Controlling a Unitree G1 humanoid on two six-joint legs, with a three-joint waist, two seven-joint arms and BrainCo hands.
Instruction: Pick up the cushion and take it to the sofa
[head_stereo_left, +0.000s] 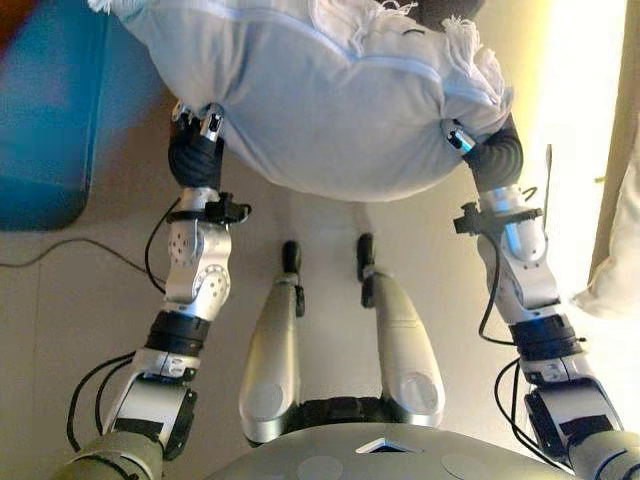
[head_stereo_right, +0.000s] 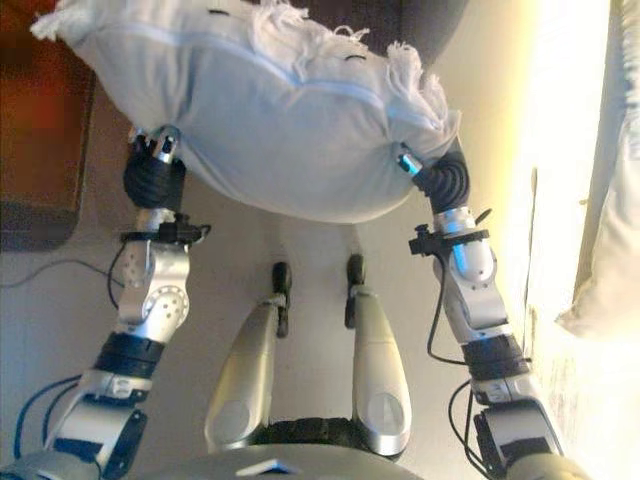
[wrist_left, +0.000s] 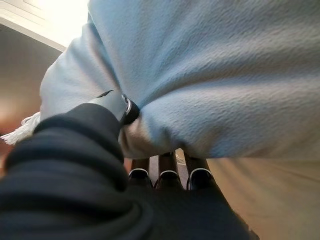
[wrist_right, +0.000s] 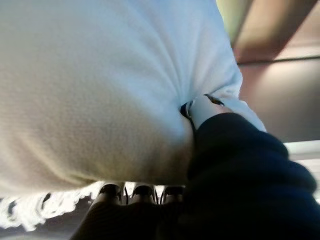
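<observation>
A: Where's the cushion (head_stereo_left: 320, 100)?

B: Off the floor, carried between both hands in front of the robot, at the far side of the head views. Pale grey-blue, with a white fringe (head_stereo_left: 470, 45) along its far edge.

A: Long axis?

B: Running left to right, spanning from one hand to the other. Each arm takes one end, so neither is nearer; the load looks shared about evenly.

A: Left hand (head_stereo_left: 195, 140)?

B: Pressed into the cushion's left end. Its own wrist view shows the thumb (wrist_left: 117, 105) dug into the fabric on one face and the fingers (wrist_left: 167, 167) going under the bulge on the other. I'd call that a pinch on the cloth.

A: Right hand (head_stereo_left: 485, 150)?

B: A mirror of it at the right end. Thumb (wrist_right: 202, 107) sunk into a deep dimple, fingers (wrist_right: 142, 192) tucked beneath the lower edge by the fringe. Clamped on the cushion too.

A: Sofa?

B: Can't confirm one. There's a blue shape (head_stereo_left: 45, 110) on the floor at far left, and something pale and soft (head_stereo_left: 615, 270) at the right edge, beside a bright strip. The pale thing might be upholstery, but I can't tell.

A: So what does the carry depend on?

B: My guess: keeping both ends squeezed inward while walking. The cushion hangs wholly on that two-sided grip, with nothing under its sagging middle.
</observation>
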